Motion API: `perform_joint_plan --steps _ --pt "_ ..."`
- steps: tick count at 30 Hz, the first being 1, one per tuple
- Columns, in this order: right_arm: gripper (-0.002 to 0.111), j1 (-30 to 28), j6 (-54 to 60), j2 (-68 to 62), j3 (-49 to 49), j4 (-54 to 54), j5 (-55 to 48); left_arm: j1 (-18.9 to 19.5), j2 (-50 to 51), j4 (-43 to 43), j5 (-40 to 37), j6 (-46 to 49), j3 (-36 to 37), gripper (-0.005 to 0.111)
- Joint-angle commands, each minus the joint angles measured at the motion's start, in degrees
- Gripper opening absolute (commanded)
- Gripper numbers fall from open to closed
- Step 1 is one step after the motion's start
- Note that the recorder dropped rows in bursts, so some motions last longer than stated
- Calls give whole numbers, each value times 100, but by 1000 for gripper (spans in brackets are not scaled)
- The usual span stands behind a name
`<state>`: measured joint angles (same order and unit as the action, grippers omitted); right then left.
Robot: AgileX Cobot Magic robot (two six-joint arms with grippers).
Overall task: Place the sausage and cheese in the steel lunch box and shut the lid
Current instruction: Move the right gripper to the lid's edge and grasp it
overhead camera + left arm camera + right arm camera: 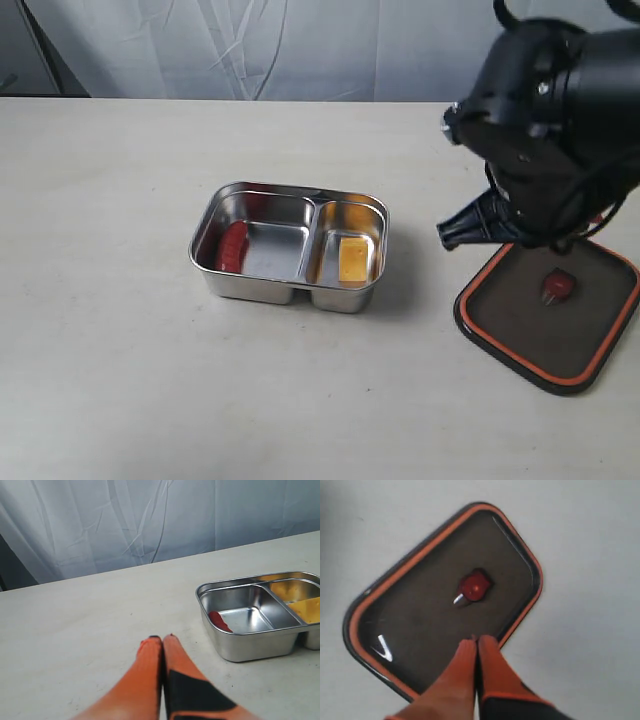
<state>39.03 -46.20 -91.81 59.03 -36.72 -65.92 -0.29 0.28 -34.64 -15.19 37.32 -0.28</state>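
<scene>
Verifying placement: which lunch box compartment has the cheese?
The smaller compartment, on the right in the exterior view; the cheese lies there. The larger compartment holds the sausage.

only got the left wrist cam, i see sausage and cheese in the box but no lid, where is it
Observer: In the exterior view the lid lies flat on the table, right of the steel lunch box and apart from it.
Operator: which way up
Observer: Its orange seal faces up, valve in the middle.
Operator: and the right arm
Observer: The right gripper is over the lid, jaws shut, holding nothing.
</scene>
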Motion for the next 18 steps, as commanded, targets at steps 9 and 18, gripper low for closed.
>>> perform_joint_plan --steps 9,18 --pt "-1 -356 759 -638 -1068 303 3341 -41 -28 7 24 17 28 0" --pt "-1 -972 1355 -944 -1216 1350 3729 -41 -28 7 24 17 28 0"
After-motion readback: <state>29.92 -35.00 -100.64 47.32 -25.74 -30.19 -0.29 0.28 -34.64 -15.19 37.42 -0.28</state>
